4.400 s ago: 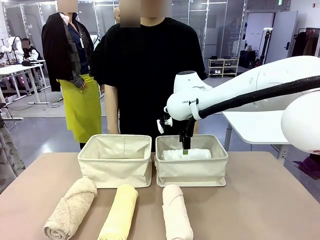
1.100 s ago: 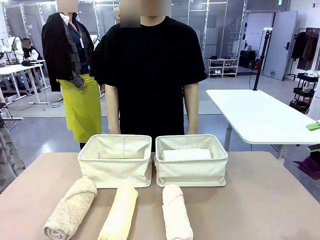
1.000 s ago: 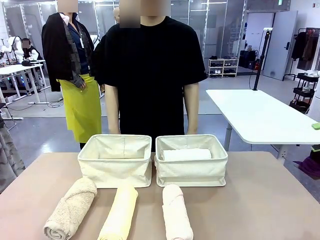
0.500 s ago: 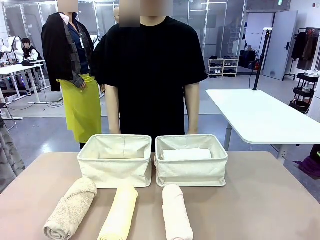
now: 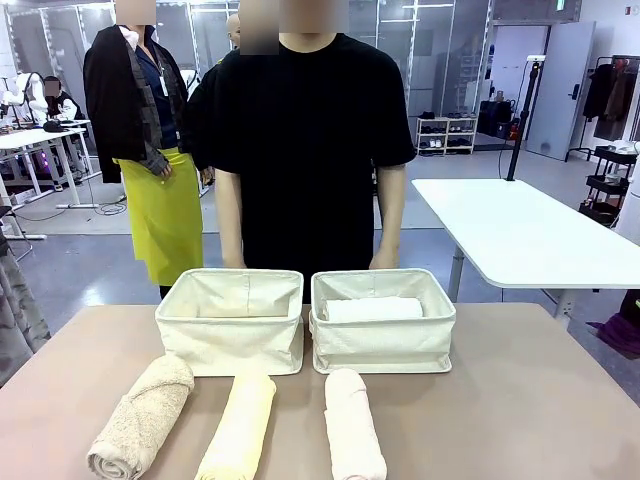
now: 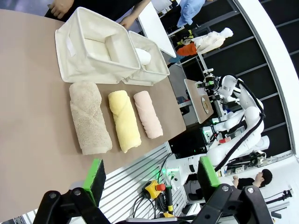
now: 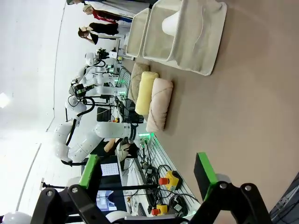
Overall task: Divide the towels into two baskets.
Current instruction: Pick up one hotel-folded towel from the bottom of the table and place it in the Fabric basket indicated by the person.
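The left gripper (image 6: 152, 179) and right gripper (image 7: 147, 171), black with green pads, hang with jaws spread wide, gripping nothing, well apart from the towels. Of 2 cream canvas baskets, the right basket (image 5: 380, 345) holds the white rolled towel (image 5: 372, 309); the left basket (image 5: 230, 345) shows bare lining. The shaggy tan towel (image 5: 140, 415), pale yellow towel (image 5: 240, 425) and pinkish cream towel (image 5: 352, 425) lie side by side on the brown table (image 5: 520, 400), near its front edge, with open tabletop on either side.

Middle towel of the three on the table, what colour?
The middle towel is pale yellow; front view shows it best.
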